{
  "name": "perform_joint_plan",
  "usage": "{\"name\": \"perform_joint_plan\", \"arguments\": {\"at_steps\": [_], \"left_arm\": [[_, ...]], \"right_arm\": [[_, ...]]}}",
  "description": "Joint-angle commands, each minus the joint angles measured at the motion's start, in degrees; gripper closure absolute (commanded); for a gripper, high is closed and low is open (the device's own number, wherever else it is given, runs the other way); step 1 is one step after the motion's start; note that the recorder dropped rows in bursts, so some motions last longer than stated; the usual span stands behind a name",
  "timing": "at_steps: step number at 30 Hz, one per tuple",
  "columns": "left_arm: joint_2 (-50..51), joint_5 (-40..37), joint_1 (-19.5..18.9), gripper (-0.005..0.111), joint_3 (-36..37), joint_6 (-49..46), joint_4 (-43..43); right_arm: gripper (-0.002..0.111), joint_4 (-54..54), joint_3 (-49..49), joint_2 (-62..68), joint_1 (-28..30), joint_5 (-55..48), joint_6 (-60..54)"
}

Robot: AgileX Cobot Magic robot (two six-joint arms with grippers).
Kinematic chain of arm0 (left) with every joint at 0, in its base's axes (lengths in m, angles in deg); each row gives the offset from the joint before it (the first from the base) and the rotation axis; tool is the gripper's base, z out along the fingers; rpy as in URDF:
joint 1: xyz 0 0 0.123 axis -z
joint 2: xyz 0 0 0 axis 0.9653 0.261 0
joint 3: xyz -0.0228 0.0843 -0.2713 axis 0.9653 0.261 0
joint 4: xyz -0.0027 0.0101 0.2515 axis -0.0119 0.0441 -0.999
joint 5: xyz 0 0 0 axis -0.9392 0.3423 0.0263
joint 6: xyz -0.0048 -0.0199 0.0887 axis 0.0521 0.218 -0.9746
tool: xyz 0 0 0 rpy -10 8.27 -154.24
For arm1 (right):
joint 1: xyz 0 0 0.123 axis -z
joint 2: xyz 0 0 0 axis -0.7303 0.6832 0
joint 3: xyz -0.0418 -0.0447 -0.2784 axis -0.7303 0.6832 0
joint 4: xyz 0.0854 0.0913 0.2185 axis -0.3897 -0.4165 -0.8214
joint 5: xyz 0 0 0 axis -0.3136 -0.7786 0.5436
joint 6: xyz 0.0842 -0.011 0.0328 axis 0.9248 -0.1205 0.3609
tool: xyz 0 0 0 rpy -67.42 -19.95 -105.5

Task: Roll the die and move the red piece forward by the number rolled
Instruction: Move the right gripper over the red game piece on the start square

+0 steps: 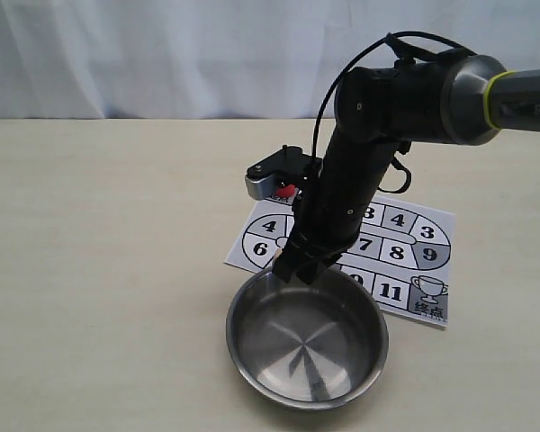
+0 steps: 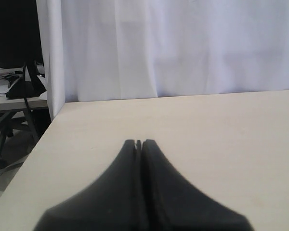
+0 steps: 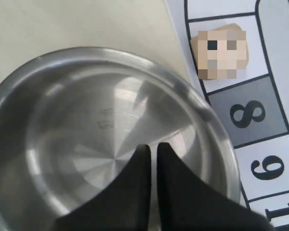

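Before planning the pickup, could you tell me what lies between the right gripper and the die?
In the right wrist view, the steel bowl's rim and bare game board separate the right gripper from the die.

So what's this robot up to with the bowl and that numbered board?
It is playing a board game. The right fingers hang over the steel bowl, close together and holding nothing. The bowl is empty; the die lies on the board square beside the 8. The red piece peeks out behind the arm. The left fingers are shut over the table.
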Motion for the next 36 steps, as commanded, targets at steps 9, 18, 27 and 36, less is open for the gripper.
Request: {"name": "perform_joint_plan", "arguments": {"at_steps": [9, 18, 27, 36], "left_arm": [[-0.16, 0.41, 0.09, 0.107, -0.23, 0.31, 0.39], [-0.16, 0.41, 0.09, 0.107, -0.23, 0.31, 0.39], [-0.16, 0.41, 0.09, 0.107, -0.23, 0.31, 0.39], [-0.16, 0.24, 0.09, 0.107, -0.23, 0.31, 0.39]], "right_arm": [[0.104, 0.65, -0.37, -0.20, -0.09, -0.49, 0.18], [0.104, 0.65, -0.37, -0.20, 0.02, 0.76, 4.94], [0.104, 1.27, -0.37, -0.20, 0.02, 1.98, 10.55], [0.104, 11.29, -7.23, -1.30, 1.48, 7.10, 19.53]]}}
